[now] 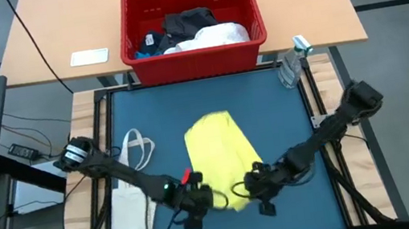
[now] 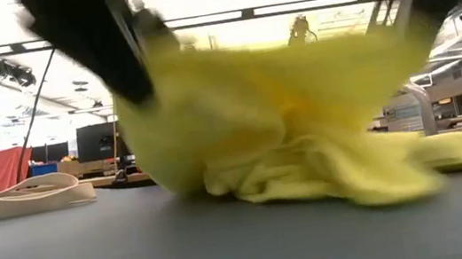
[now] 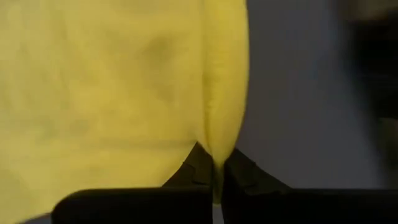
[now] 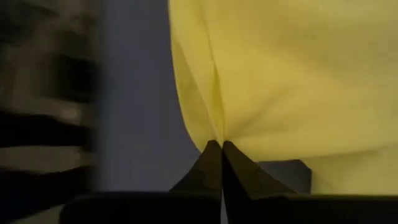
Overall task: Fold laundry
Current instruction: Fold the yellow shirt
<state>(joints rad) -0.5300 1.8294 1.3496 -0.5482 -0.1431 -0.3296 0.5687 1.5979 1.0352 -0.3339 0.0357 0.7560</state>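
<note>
Both grippers, left (image 1: 201, 199) and right (image 1: 254, 188), pinch the near edge of the yellow garment (image 1: 223, 154), which lies mid-table. Lifting should go best with both hands level and in step, so the cloth stays taut and folds squarely.

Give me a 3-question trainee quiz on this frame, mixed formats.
1. True or false: the yellow garment lies inside the red bin.
2. Multiple choice: what does the left gripper pinch? A) tote bag B) yellow garment C) bottle
3. Short answer: what lies on the mat beside the left arm?

Key:
1. False; it is on the blue mat, its near edge lifted.
2. B; the right gripper pinches it too.
3. The cream tote bag.
</note>
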